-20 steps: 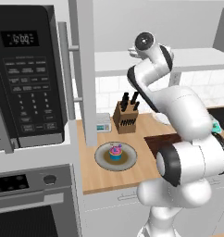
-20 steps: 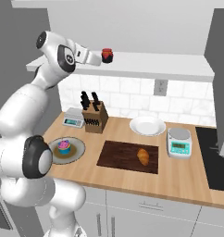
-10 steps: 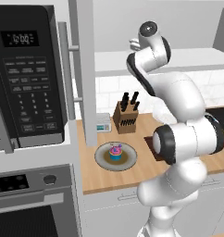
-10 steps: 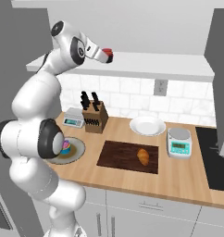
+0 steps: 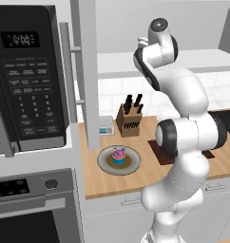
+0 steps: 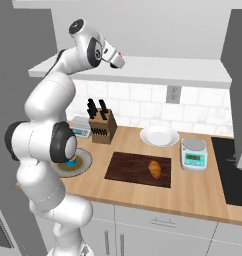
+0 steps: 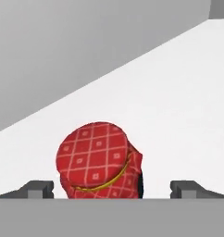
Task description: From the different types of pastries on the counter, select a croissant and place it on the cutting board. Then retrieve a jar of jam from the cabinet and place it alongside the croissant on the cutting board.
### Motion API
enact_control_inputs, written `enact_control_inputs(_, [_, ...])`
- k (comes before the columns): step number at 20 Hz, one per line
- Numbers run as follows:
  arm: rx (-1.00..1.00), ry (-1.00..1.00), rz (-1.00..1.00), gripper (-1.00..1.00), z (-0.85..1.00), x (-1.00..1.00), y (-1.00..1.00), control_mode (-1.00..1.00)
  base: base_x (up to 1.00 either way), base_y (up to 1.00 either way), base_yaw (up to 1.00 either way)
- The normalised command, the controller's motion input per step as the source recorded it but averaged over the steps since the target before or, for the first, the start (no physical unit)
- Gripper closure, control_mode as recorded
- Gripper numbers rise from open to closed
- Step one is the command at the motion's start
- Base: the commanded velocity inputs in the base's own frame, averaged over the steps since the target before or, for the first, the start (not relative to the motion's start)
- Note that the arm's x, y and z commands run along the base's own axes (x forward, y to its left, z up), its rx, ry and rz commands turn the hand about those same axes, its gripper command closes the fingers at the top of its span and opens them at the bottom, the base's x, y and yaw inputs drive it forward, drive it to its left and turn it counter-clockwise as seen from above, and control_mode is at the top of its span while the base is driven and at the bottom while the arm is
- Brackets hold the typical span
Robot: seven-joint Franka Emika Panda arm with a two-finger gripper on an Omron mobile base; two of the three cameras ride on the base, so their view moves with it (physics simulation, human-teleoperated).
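The jar of jam, dark red with a checked red lid, stands on the white shelf of the cabinet. My gripper is open around it. Its two dark fingertips stand wide on either side and clear of the jar. In the right base view the gripper is raised to the shelf's front edge. The golden-brown croissant lies on the dark cutting board on the counter. A cupcake with pink frosting sits on a round plate.
A knife block and a small scale stand by the wall. A white plate is behind the board, and a second scale is right of it. The cabinet door hangs open beside the black microwave.
The arm has swung round and pushed the hand in toward the shelf. The jar, in front of the gripper before, now sits between the open fingers.
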Motion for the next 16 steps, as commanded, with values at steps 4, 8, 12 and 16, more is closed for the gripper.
enact_control_inputs(4, [0.0,0.0,0.0,-1.0,-0.41,0.0,-0.04,-1.0,0.0,0.0,0.0])
enact_control_inputs(8, [0.0,0.01,0.0,-1.0,-0.21,0.3,0.0,-1.0,0.0,0.0,0.0])
enact_control_inputs(12, [0.0,0.06,0.0,-1.0,-0.01,0.75,0.0,-1.0,0.0,0.0,0.0])
enact_control_inputs(16, [0.0,0.1,0.0,-1.0,-0.26,0.66,0.0,-1.0,0.0,0.0,0.0])
